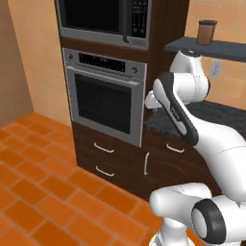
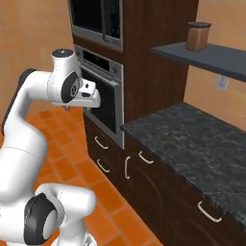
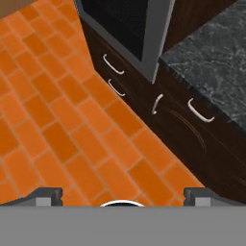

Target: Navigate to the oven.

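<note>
In the tall dark cabinet column, the oven (image 1: pixel 104 96) sits under the microwave (image 1: pixel 104 21).
The gripper (image 3: pixel 122 194) hangs over the orange tile floor (image 3: pixel 53 125), its fingertips (image 3: pixel 45 194) spread wide with nothing between them; beyond them lie the oven's lower edge, four cabinet handles (image 3: pixel 113 65) and the speckled dark countertop (image 3: pixel 211 53).

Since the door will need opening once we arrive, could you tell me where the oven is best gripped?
Grip the oven by its bar handle, coming straight at the front. The bar runs level across the door's top, so the fingers should close above and below it, near mid-length.
</note>
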### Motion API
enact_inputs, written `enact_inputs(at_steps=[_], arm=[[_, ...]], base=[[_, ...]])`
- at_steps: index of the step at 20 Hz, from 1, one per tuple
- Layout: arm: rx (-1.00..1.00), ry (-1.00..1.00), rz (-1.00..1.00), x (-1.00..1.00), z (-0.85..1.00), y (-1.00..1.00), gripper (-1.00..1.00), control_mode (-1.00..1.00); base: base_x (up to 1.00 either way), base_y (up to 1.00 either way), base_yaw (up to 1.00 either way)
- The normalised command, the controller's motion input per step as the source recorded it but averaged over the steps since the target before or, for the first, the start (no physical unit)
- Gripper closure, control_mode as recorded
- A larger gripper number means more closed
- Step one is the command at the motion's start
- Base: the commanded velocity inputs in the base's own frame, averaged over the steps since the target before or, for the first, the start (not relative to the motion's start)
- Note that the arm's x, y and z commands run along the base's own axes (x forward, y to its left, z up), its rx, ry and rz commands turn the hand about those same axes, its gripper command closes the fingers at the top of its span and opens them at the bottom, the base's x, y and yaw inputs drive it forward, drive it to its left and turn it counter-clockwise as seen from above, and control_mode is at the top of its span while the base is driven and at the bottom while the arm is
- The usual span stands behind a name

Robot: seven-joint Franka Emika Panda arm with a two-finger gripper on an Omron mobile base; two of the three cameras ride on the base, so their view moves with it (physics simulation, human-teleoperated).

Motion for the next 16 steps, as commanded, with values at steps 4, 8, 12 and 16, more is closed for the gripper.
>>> enact_inputs(at_steps=[4, 8, 12, 16], arm=[[0.00, 0.00, 0.00, 0.00, 0.00, 0.00, -1.00, 1.00], [0.00, 0.00, 0.00, 0.00, 0.00, 0.00, -1.00, 1.00], [0.00, 0.00, 0.00, 0.00, 0.00, 0.00, -1.00, 1.00], [0.00, 0.00, 0.00, 0.00, 0.00, 0.00, -1.00, 1.00]], base=[[1.00, 0.71, -0.31], [0.95, 0.72, -0.46], [0.74, 0.76, -0.52], [0.59, 0.82, -0.55]])
